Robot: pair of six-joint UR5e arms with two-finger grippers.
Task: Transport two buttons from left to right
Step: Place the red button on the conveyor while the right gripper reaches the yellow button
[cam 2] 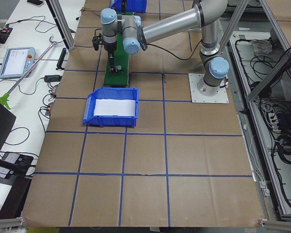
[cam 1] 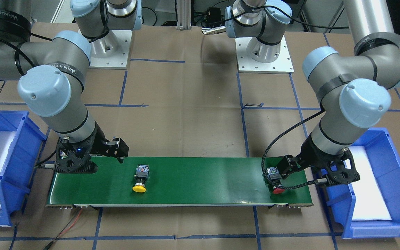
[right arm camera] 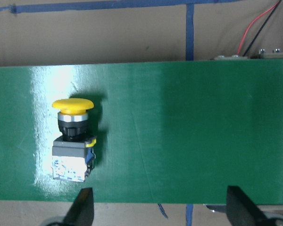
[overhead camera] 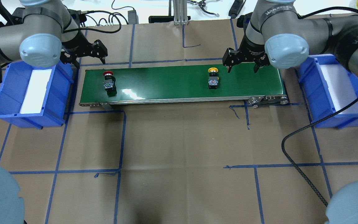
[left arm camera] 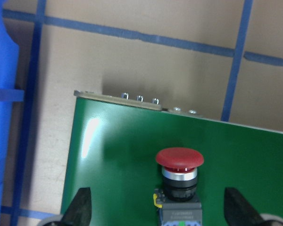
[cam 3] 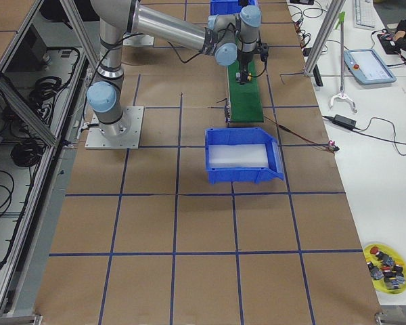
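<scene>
My open right fingers [right arm camera: 84,207] poised off-centre by the yellow-capped button [right arm camera: 72,136] toward the right end of the green conveyor belt [overhead camera: 166,84], I should centre on its block before closing, my open left fingers [left arm camera: 81,207] hovering by the red-capped button [left arm camera: 179,162] at the left end.

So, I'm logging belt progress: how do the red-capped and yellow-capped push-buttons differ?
The red-capped push-button lies at the left end of the green conveyor belt; the yellow-capped push-button, nearer the right end. Red sits centred below the open left gripper; yellow sits off-centre from the open right gripper. Both lie on their sides, ungripped, caps away from the robot.
</scene>
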